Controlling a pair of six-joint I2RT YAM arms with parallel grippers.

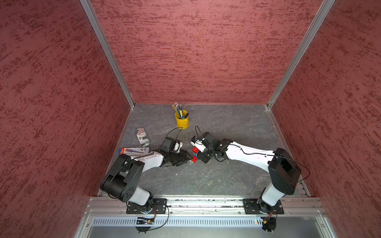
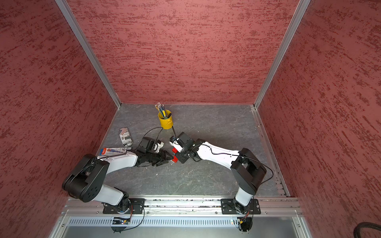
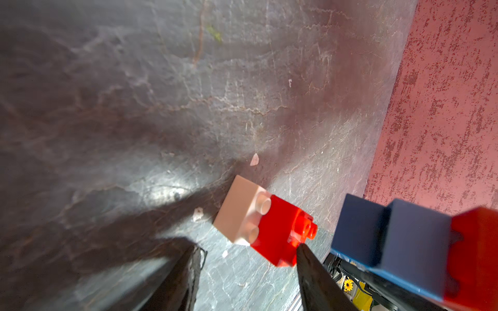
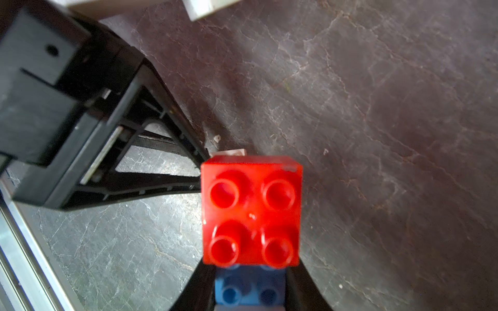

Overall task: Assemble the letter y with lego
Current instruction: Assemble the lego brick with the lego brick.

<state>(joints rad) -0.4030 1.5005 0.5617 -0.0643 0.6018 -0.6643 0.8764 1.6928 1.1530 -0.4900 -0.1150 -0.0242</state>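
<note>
1. Near the middle of the tabletop (image 1: 206, 181), the two arms meet tip to tip in both top views, and the lego (image 1: 195, 154) is gathered between them.
2. The right claw (image 1: 198, 154) is pressed together on a long blue brick (image 4: 250, 292). Its fingers (image 4: 305, 292) lie on both sides of this brick in the right wrist view.
3. A red brick (image 4: 250, 212) sits on the studded face of the long blue brick, and its four studs are turned toward the right wrist camera.
4. The left wrist view shows the same cluster from the side. A second blue brick (image 3: 358, 231) is joined to the long one, on the face away from the red brick.
5. The left claw (image 1: 189, 159) is spread. One finger (image 3: 315, 280) touches the red half of a red-and-white pair (image 3: 262, 223), and the other finger (image 3: 183, 277) stands clear of the white half.
6. This pair is just beside the second blue brick, with a narrow gap between them, and its red studs point to the blue.
7. The pair rests on the tabletop.
8. A yellow pencil cup (image 1: 182, 121) stands upright toward the back wall. A printed can (image 1: 142, 137) lies on its side and a flat box (image 1: 135, 151) lies beside the left arm, both well apart from the lego.
</note>
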